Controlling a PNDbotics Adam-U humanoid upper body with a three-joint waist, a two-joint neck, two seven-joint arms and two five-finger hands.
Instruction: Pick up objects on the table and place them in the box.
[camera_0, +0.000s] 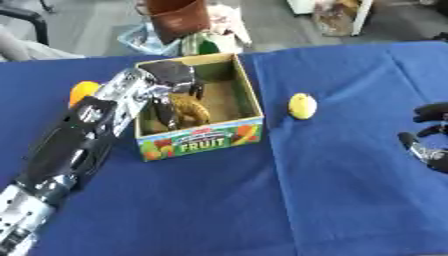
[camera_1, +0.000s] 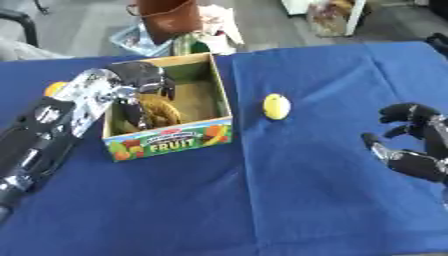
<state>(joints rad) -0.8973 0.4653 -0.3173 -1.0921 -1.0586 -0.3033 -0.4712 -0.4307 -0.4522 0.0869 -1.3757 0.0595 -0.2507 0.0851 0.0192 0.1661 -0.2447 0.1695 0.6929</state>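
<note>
Over the box (camera_0: 248, 87): my left hand (camera_0: 171, 77) curled round a brown thing (camera_0: 185, 111), low inside.
Lemon (camera_0: 302, 106) waits on desk (camera_0: 332, 190); right hand (camera_1: 409, 142) idle, relaxed. Risk: fingers snag box wall when withdrawing.

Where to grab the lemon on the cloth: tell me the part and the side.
Take the lemon around its middle, from above with the right hand, which is open and nearest. It lies alone on the blue cloth, clear of the box, so nothing blocks a top approach.

Matt blue cloth (camera_0: 332, 200) covers the table; the printed cardboard box (camera_0: 201, 142) looks smooth.
</note>
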